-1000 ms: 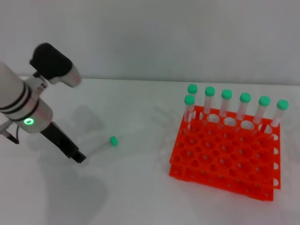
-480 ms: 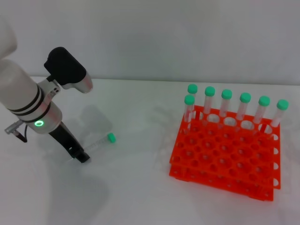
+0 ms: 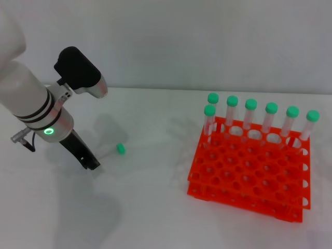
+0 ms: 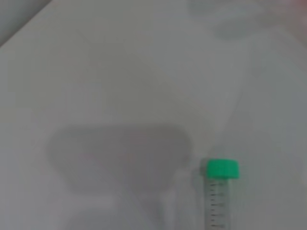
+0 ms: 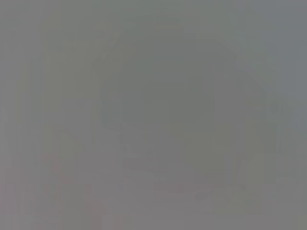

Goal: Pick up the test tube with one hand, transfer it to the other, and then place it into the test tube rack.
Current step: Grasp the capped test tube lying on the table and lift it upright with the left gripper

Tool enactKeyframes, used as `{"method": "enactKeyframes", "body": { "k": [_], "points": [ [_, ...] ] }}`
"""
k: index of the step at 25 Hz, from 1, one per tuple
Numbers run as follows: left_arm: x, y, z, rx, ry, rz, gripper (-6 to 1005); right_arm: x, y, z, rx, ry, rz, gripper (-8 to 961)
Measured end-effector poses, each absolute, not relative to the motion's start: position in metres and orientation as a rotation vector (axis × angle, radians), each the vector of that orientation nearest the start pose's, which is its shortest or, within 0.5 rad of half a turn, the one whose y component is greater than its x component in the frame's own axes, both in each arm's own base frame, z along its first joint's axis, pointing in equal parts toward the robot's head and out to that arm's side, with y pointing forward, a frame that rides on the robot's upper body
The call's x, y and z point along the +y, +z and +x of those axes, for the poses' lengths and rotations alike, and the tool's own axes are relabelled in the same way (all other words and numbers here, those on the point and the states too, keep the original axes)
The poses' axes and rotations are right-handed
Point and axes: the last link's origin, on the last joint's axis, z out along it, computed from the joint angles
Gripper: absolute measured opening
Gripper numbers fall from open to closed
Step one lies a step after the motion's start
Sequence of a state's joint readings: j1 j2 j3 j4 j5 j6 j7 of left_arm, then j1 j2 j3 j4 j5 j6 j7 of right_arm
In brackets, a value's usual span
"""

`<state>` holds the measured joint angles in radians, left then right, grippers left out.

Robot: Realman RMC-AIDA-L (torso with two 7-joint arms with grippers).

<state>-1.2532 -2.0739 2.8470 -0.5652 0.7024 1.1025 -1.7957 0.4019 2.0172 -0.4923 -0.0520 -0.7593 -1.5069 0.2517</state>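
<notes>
Left gripper (image 3: pixel 91 164): low over the left half of the table (image 3: pixel 155 212), about midway between far and near edges, fingers angled down and toward the right edge. About half open and closing, not yet clamped on the bottom end of the tube (image 3: pixel 116 151); contact itself hard to make out in the head view.

Tube: sticks out from the fingertips toward the right edge, green cap (image 3: pixel 120 149) at the free end. Wrist view shows cap and graduated body (image 4: pixel 218 203) at the lower right with bare table behind. Lies flat on the table.

Right gripper: nowhere in the head view; its wrist view gives flat grey only. State not shown.

Rack (image 3: pixel 249 174): orange, near the right edge, well apart from the gripper. Seven capped tubes (image 3: pixel 250 115) upright along its far side; most other holes empty.

Step in hand, by judgement: first pick, tube about to be taken by the left side. Handover and racking not yet done.

Next move calls for: closing on the tube, raising it clear, carrying it toward the table's middle, presenting the capped end so the right side can take it. Grip at the very bottom leaves plenty of free length for that. Slender, smooth plastic, so likely to pivot or slip if the second grip lands off-centre.
</notes>
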Motion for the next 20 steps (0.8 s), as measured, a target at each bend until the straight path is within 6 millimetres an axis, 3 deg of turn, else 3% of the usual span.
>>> {"method": "enactKeyframes", "body": {
  "k": [3, 8, 14, 20],
  "points": [
    [0.437, 0.013, -0.247, -0.775, 0.675, -2.495, 438, 0.305, 0.087, 0.356, 0.301, 0.788, -1.302, 631],
    [0.438, 0.007, -0.245, -0.770, 0.668, -2.502, 233, 0.305, 0.087, 0.356, 0.301, 0.788, -1.302, 632],
    [0.438, 0.002, -0.248, -0.773, 0.700, -2.485, 167, 0.306, 0.088, 0.356, 0.300, 0.787, -1.302, 632],
    [0.438, 0.000, -0.247, -0.786, 0.693, -2.484, 171, 0.305, 0.088, 0.356, 0.298, 0.786, -1.303, 632]
  ]
}}
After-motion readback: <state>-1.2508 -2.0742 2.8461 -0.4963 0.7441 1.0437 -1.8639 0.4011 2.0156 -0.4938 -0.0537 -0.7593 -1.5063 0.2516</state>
